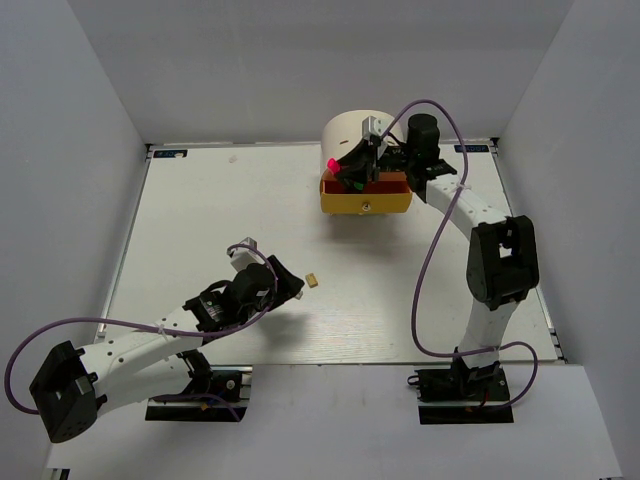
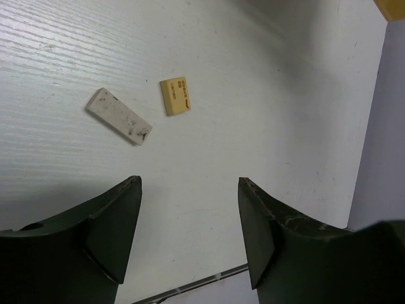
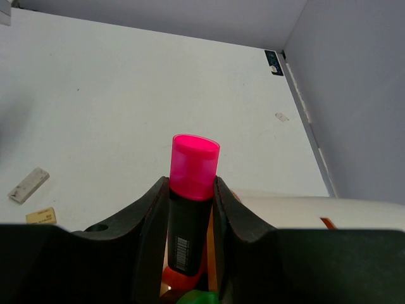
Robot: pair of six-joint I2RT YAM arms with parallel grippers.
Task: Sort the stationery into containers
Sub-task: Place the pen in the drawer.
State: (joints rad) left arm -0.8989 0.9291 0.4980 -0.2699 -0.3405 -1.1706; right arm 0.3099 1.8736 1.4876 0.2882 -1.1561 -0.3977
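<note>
My right gripper [image 1: 352, 165] [image 3: 190, 182] is shut on the pink-capped black highlighter [image 1: 332, 163] [image 3: 193, 161], cap up, over the pulled-out yellow-fronted drawer [image 1: 365, 204] of the cream desk unit [image 1: 348, 126]. Orange [image 3: 182, 279] and green [image 3: 200, 298] caps show under it in the drawer. My left gripper [image 1: 291, 287] [image 2: 188, 182] is open and empty, low over the table. The tan eraser [image 1: 314, 281] [image 2: 175, 96] and the grey eraser [image 2: 118, 116] lie just ahead of it, apart from each other. Both erasers also show in the right wrist view, grey [image 3: 28, 185] and tan [image 3: 41, 216]. The pens are out of the left wrist view.
Grey walls close the table [image 1: 220, 220] on the left, right and back. The cream unit stands at the far edge, right of centre. The right arm's cable [image 1: 430, 250] loops over the table's right side.
</note>
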